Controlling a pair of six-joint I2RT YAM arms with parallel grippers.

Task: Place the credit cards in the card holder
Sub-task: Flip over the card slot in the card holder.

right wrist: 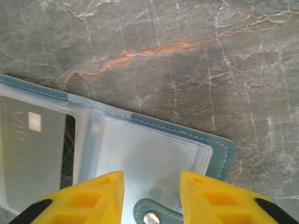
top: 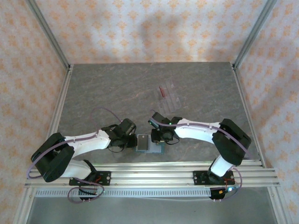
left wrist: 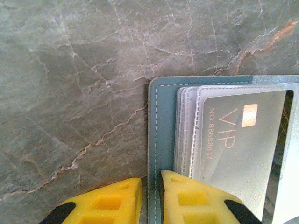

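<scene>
Left end effector [left wrist: 152,181]: nearly closed. The yellow fingers [left wrist: 112,203] are set a narrow slit apart, with the teal cover edge of the card holder [left wrist: 163,140] seen between them, not gripped. The holder is seen lying open and flat on the counter [left wrist: 70,93]. In the left wrist view it runs from the fingertips toward 12 and 3 o'clock.

Right end effector [right wrist: 152,179]: set moderately apart, nothing gripped. Its fingers [right wrist: 219,200] are poised over the holder's clear sleeves [right wrist: 140,154], and the snap tab [right wrist: 149,215] is seen in the gap at 6 o'clock. Whether the sleeve is touched cannot be told.

VIP card [left wrist: 243,144]: grey, with orange lettering and a gold chip, already tucked into a frosted sleeve of the holder. It is placed at 1 o'clock from the left end effector. In the right wrist view it is at 9 o'clock from the right one.

Top view: the holder is seen at the 6 o'clock edge of the counter, between the two end effectors. The left one is at its 9 o'clock and the right one at its 2 o'clock, both close against it. A clear rack [top: 170,95] is placed at 1 o'clock of the holder, well apart, with a reddish card [top: 161,90] standing in it.

Lettering, stitching and finger gaps are resolved in the wrist views. In the top view the VIP card reads as a plain grey patch. The rack and both arms are given by the top view.
</scene>
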